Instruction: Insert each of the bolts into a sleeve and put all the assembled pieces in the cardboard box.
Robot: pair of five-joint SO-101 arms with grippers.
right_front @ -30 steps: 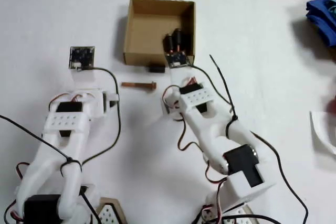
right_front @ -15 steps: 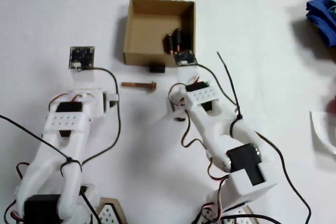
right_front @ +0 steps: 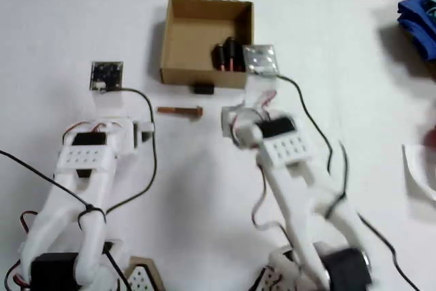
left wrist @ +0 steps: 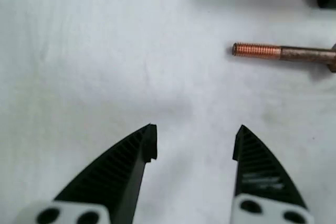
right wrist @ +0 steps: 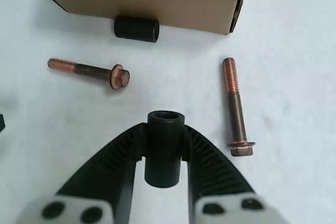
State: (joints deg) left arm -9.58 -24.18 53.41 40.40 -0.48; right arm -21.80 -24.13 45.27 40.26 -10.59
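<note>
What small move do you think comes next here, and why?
Probably the left gripper eases forward and closes on the bolt: it is open, the bolt lies loose just ahead, and the right gripper holds a sleeve with its hole free.

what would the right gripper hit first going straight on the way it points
Probably the front wall of the cardboard box, though the right gripper, carrying a sleeve, might first clip the loose sleeve by that wall.

The white table [right_front: 354,100] carries the cardboard box [right_front: 197,75], a black sleeve [right_front: 202,88] just beside its wall, a copper bolt [right_front: 180,110] nearby — a second bolt [right wrist: 235,107] apart — and a blue cloth [right_front: 417,22] at its edge.
</note>
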